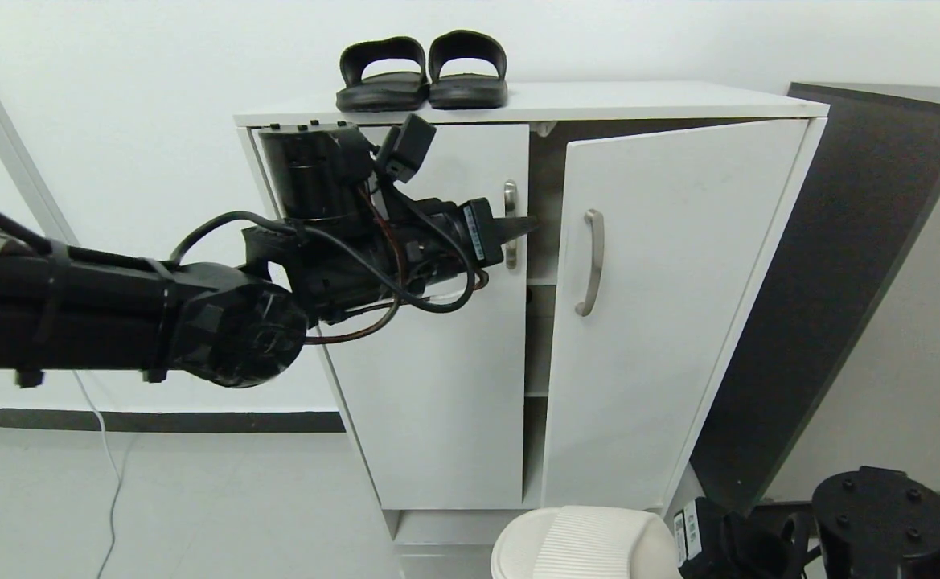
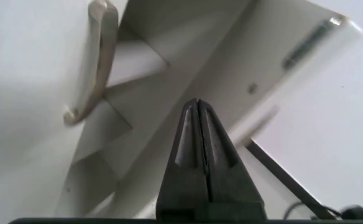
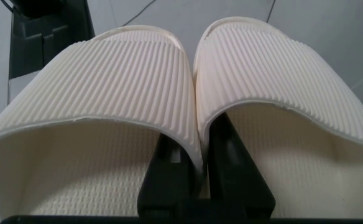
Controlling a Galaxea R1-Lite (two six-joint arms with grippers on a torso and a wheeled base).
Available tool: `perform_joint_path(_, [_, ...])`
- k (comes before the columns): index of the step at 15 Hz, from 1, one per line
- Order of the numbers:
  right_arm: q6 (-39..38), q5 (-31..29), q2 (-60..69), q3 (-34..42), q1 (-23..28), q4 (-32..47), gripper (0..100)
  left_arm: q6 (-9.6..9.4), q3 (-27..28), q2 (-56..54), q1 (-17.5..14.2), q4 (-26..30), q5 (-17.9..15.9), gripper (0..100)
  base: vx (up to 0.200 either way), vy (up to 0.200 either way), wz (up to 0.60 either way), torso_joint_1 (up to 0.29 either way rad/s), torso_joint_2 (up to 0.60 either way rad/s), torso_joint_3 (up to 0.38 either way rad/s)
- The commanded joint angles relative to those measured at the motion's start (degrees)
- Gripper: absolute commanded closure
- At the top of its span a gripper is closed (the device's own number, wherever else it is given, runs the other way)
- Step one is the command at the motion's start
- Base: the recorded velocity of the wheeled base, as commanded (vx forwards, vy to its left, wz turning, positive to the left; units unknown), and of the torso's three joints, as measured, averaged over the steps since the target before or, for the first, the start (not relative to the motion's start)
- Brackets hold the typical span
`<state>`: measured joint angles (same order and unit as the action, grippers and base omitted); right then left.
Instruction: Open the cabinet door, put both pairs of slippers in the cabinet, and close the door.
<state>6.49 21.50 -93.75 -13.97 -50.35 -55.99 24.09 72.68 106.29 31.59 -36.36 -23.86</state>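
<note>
Cabinet: The white cabinet (image 1: 638,96) stood at the centre of the head view. The door on the frame's right (image 1: 662,322) was ajar, leaving a dark gap with a shelf (image 1: 540,281) visible inside. The door on the frame's left (image 1: 437,386) looked nearly flush.

Left gripper: My left gripper (image 1: 529,226) was at the gap, just beside the left door's metal handle (image 1: 510,225). Its fingers were pressed together with nothing between them.

Right gripper: My right gripper (image 3: 197,155) was clamped on the pair of cream slippers (image 3: 107,81), pinching the two adjoining strap walls where the slippers met.

Cream slippers, location: They hung low at the bottom edge of the head view, below and in front of the cabinet.

Black slippers, location: The black slippers (image 1: 421,76) sat side by side on the cabinet top, upper centre of the frame, toes toward the wall.

Handling, judged: Both pairs looked like moulded foam, so light, soft and springy. The ribbed straps should give good friction. A pinch on one strap wall each could let a slipper swing or peel out if jolted.

Hold points, judged: The straps were the best purchase, and I would take the black pair the same way, at the inner strap edges. For the door, I would use its free edge or the bar handle (image 1: 593,261).

Step, judged: The door was not yet wide enough for the cream pair to pass.
</note>
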Motion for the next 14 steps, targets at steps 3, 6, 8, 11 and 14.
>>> perform_joint_path(3, [-0.07, -0.06, -0.47, 0.08, -0.63, 0.09, 100, -0.09, 4.14, 6.12, -0.03, -0.29, -0.05, 100, 0.000, 0.000, 0.00, 0.000, 0.00, 0.000])
perform_joint_path(6, [-0.07, -0.06, -1.18, 0.08, -0.72, 0.09, 100, -0.09, 5.81, 8.14, 0.05, -0.29, 0.30, 100, 0.000, 0.000, 0.00, 0.000, 0.00, 0.000])
perform_joint_path(8, [-0.07, -0.06, -1.26, 0.17, -1.07, 0.09, 100, -0.01, 7.21, 9.29, 0.14, -0.29, 0.57, 100, -0.100, 0.000, 0.00, 0.004, 0.00, 0.001])
perform_joint_path(11, [0.02, -0.06, -1.18, 0.52, -1.33, 0.09, 100, -0.01, 8.35, 10.08, 1.11, -0.29, 1.80, 100, -0.200, 0.000, 0.00, 0.002, 0.01, -0.002])
perform_joint_path(14, [0.02, -0.06, -1.26, 0.96, -1.51, 0.09, 100, -0.36, 6.51, 9.46, 4.19, -2.75, 2.06, 100, -0.133, 0.000, 0.00, -0.006, 0.00, 0.008])
